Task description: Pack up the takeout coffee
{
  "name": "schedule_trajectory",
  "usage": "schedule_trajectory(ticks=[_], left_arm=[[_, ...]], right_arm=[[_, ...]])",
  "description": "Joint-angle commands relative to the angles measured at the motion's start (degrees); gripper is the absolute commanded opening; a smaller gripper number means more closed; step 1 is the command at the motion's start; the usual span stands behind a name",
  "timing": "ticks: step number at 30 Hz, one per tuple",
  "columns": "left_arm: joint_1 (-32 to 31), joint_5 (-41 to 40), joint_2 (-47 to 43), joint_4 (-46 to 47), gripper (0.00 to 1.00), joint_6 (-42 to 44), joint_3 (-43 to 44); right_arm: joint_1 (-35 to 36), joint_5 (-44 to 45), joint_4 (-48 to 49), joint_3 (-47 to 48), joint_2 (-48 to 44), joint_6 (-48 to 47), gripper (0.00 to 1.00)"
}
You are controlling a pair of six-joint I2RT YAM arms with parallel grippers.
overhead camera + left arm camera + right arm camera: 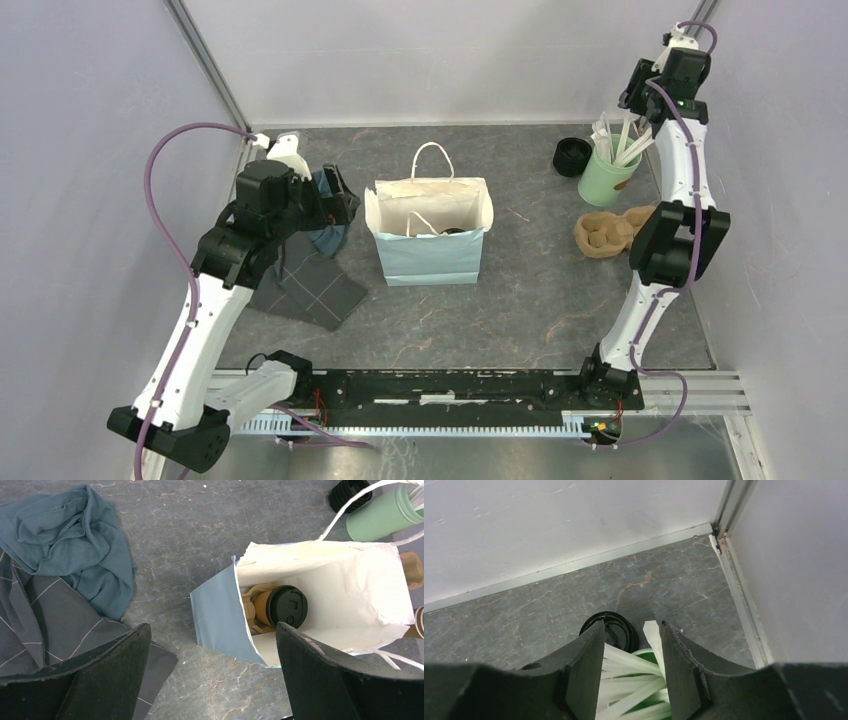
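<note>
Already the takeout coffee [281,607] is inside the paper bag [220,617], seated in a pulp carrier [250,611] with its black lid [289,605] showing. It looks light, thin-walled and easy to crush, so the stiff rim just under the lid seems the safest hold. The left jaws stand wide open to the left of the bag. The right jaws stand half apart over the straws [626,677] in a green cup [603,180] on the worktop; whether they pinch one I cannot tell.
</note>
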Motion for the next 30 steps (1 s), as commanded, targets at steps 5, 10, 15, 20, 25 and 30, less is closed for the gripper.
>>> schedule_trajectory(ticks=[5, 10, 15, 20, 25, 30], left_arm=[[0.30, -2.89, 2.25, 0.80, 1.00, -0.01, 4.36], [0.26, -3.49, 3.03, 0.83, 1.00, -1.15, 4.79], [0.26, -4.29, 3.11, 0.82, 1.00, -1.85, 4.76], [0.26, -4.28, 3.20, 0.95, 1.00, -2.69, 4.06], [0.30, -3.65, 3.60, 1.21, 1.00, -2.92, 4.43], [0.26, -2.80, 3.22, 1.06, 1.00, -2.89, 4.45]], right_arm=[[0.40, -1.34, 5.98, 3.65, 4.51, 2.10, 0.49], [0.57, -1.56, 6.29, 5.37, 7.09, 2.94, 0.42], [0.75, -0.08, 6.85, 5.10, 7.55, 1.67, 0.43], [0.75, 0.58, 6.24, 4.62, 7.78, 0.07, 0.43], [0.92, 2.06, 6.11, 3.88, 7.34, -1.87, 0.26], [1.18, 3.05, 5.37, 3.01, 6.65, -4.74, 0.29]])
